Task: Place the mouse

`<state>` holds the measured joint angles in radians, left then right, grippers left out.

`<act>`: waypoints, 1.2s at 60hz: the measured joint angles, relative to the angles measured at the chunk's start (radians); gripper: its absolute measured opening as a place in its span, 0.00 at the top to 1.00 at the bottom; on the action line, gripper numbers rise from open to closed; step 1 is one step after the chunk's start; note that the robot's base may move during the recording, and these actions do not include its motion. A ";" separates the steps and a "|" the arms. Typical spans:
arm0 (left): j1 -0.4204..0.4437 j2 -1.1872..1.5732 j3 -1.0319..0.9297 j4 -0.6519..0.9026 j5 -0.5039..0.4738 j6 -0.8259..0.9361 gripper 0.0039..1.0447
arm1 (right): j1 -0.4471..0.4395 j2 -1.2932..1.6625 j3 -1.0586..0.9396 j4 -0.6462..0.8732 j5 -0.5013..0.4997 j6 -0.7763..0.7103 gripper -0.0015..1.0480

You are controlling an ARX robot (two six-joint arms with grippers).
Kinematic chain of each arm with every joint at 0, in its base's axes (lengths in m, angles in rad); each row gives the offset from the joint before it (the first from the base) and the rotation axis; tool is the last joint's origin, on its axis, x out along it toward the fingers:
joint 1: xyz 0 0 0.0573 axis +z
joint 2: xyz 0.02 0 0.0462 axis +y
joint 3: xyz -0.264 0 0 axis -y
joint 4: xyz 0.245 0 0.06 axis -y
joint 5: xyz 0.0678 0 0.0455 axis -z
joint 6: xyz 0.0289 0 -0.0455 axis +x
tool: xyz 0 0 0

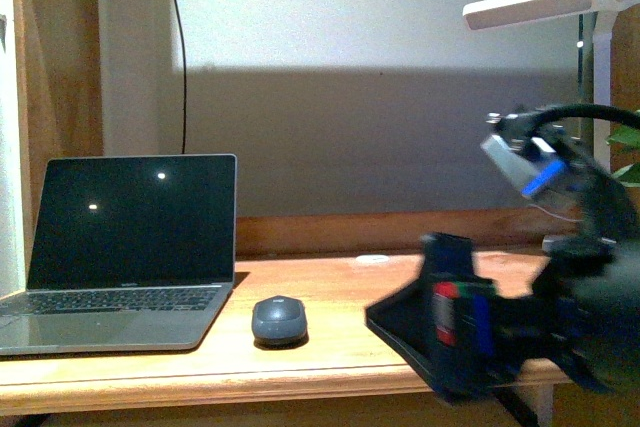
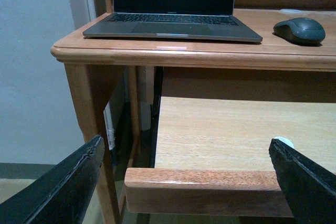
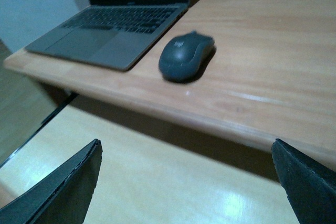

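The dark grey mouse (image 1: 279,320) sits on the wooden desk top (image 1: 330,347), just right of the open laptop (image 1: 130,247). It also shows in the left wrist view (image 2: 300,29) and the right wrist view (image 3: 186,56). My right gripper (image 1: 440,332) is open and empty, blurred, at the desk's front right edge, some way right of the mouse. In the right wrist view its fingers (image 3: 68,190) stand wide apart over the pull-out shelf (image 3: 131,177). My left gripper (image 2: 186,182) is open and empty, low in front of the shelf's front rail (image 2: 205,190).
A white desk lamp (image 1: 560,2) hangs over the right side. A black cable (image 1: 183,67) runs down the back wall. A small white round disc (image 2: 284,141) lies on the desk top, toward the back. Green leaves (image 1: 625,152) show at the far right.
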<state>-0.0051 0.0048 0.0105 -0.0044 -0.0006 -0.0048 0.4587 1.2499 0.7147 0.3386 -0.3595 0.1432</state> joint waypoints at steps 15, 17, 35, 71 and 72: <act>0.000 0.000 0.000 0.000 0.000 0.000 0.07 | -0.150 -0.288 -0.220 -0.168 -0.353 -0.052 0.07; 0.000 0.000 0.000 0.000 0.000 0.000 0.07 | -0.163 -0.306 -0.240 -0.189 -0.385 -0.063 0.07; 0.000 0.000 0.000 0.000 0.000 0.000 0.07 | -0.132 -0.362 -0.360 -0.273 -0.458 -0.174 0.07; 0.000 0.000 0.000 0.000 0.000 0.000 0.07 | 0.162 0.058 -0.380 0.156 -0.177 -0.148 0.07; 0.000 0.000 0.000 0.000 0.000 0.000 0.07 | 0.165 0.074 -0.372 0.169 -0.171 -0.143 0.07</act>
<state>-0.0051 0.0044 0.0105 -0.0044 -0.0006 -0.0048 0.6235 1.3239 0.3424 0.5072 -0.5304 -0.0002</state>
